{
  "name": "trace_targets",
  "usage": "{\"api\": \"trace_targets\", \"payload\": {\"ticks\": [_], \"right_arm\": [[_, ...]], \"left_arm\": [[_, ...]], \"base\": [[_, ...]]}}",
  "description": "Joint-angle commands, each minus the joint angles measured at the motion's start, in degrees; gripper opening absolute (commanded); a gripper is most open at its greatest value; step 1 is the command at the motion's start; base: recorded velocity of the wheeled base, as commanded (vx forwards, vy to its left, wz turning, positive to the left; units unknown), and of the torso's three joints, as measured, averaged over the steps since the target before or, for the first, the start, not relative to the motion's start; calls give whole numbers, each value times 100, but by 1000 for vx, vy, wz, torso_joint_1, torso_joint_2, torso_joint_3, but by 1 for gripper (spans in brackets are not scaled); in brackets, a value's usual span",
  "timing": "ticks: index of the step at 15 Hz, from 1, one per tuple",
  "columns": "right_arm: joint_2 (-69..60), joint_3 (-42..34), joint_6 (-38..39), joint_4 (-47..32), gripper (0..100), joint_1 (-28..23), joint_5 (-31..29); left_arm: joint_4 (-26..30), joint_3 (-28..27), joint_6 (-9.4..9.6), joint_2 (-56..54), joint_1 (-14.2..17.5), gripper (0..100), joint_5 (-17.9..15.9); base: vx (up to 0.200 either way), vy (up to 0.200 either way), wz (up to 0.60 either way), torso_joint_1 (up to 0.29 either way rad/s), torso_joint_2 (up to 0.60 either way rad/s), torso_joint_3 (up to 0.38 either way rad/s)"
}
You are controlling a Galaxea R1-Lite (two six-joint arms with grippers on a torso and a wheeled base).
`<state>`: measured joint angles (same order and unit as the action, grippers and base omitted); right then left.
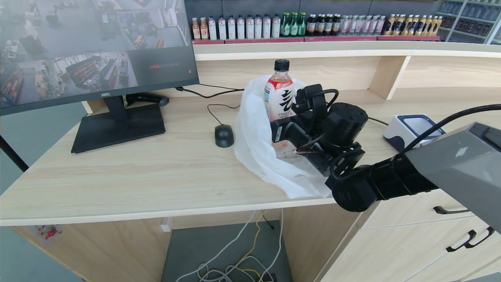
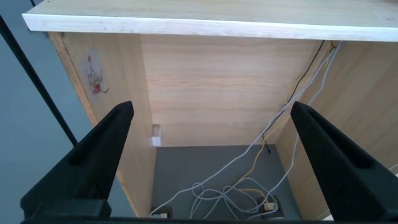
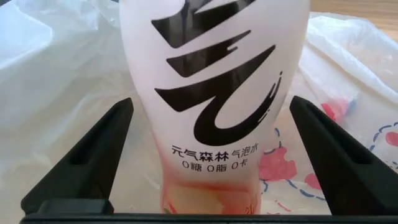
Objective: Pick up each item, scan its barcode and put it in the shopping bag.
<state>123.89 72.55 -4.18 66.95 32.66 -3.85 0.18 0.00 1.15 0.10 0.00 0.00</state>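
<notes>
Seems bagging step: right gripper (image 3: 210,106) fingers spread around black-capped white drink bottle (image 1: 278,98) standing in white plastic shopping bag (image 1: 254,149) mid-frame, should next back out; left gripper (image 2: 211,109) fingers also apart

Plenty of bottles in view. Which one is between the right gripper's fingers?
The black-capped bottle standing in the white shopping bag on the counter, flanked by the open right gripper. The other bottles line the far shelf.

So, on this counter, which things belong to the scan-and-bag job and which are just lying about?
Job: bottle; white shopping bag around it; barcode scanner; right gripper, open on either side of the bottle.

Lying about: monitor; mouse; drinks on the back shelf.
</notes>
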Motion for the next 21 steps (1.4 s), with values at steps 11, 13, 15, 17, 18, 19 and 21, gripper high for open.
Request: {"api": "trace_targets", "payload": {"ticks": [11, 13, 15, 17, 18, 19, 21], "right_arm": [[-1596, -1928, -30, 363, 100, 48, -1], [-1772, -2412, -30, 820, 100, 92, -1], [-2036, -2948, -30, 1066, 100, 144, -1], [-2229, -3308, -30, 1312, 100, 426, -10], [-2247, -3467, -30, 1584, 100, 566, -10], [-2247, -3721, -48, 1927, 100, 628, -10], [-2282, -4310, -74, 2305, 100, 628, -10]], "left_arm": [[-1, 0, 0, -1, 0, 100, 0], [-1, 0, -9, -1, 0, 100, 0], [-1, 0, 0, -1, 0, 100, 0], [-1, 0, -9, -1, 0, 100, 0], [-1, 0, 0, -1, 0, 100, 0], [-1, 0, -9, -1, 0, 100, 0], [-1, 0, -9, -1, 0, 100, 0]], "base": [[0, 0, 0, 0, 0, 0], [0, 0, 0, 0, 0, 0], [0, 0, 0, 0, 0, 0], [0, 0, 0, 0, 0, 0], [0, 0, 0, 0, 0, 0], [0, 0, 0, 0, 0, 0], [0, 0, 0, 0, 0, 0]]}}
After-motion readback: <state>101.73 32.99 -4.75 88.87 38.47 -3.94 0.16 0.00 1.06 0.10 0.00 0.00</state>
